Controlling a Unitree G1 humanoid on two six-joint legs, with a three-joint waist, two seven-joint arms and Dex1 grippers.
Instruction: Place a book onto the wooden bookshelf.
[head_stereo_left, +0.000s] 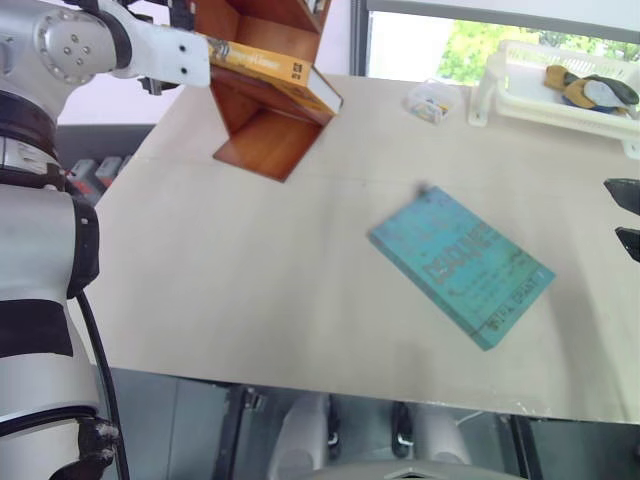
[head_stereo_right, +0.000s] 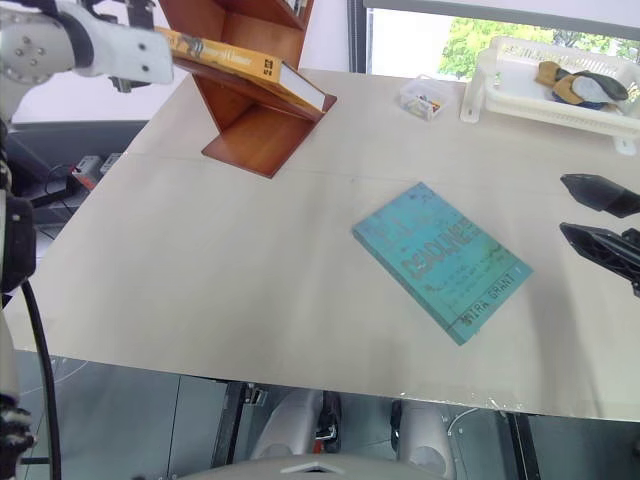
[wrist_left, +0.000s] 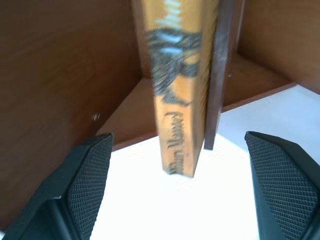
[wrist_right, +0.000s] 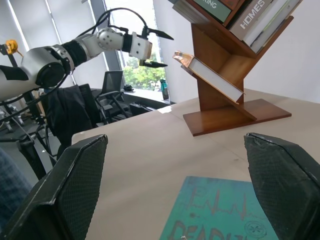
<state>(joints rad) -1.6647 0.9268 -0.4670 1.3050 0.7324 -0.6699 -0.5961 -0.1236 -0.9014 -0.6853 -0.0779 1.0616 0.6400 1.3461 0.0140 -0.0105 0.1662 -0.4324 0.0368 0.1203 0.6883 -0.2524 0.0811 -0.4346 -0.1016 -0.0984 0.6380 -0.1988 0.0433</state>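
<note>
Book (head_stereo_left: 275, 68), a thick orange-yellow paperback with dark print and white page edges, lies on a slanted lower board of the reddish-brown polished wooden bookshelf (head_stereo_left: 262, 125), its long side running down the slope and one end jutting past the board's edge. Risk, as a judgement: the paperback rests on an incline without a visible stop at its lower end, so a nudge from the withdrawing fingers could send it sliding off toward the pale tabletop (head_stereo_right: 230, 260); a knock against the slanted boards could also rock the shelf on its flat base. Left gripper (wrist_right: 155, 49) is spread wide, one black finger on either side of the book's spine and apart from it, holding nothing. Its arm reaches forward at shelf height, with the gripper pointing roughly level toward the shelf. Right gripper (head_stereo_right: 600, 222) hovers over the table's right side, its two fingers parted and empty, well apart from the shelf. Between the two arms a thinner teal book (head_stereo_right: 441, 260) lies flat on the tabletop. Beyond it a white plastic basket (head_stereo_right: 520, 95) stands at the far edge.
</note>
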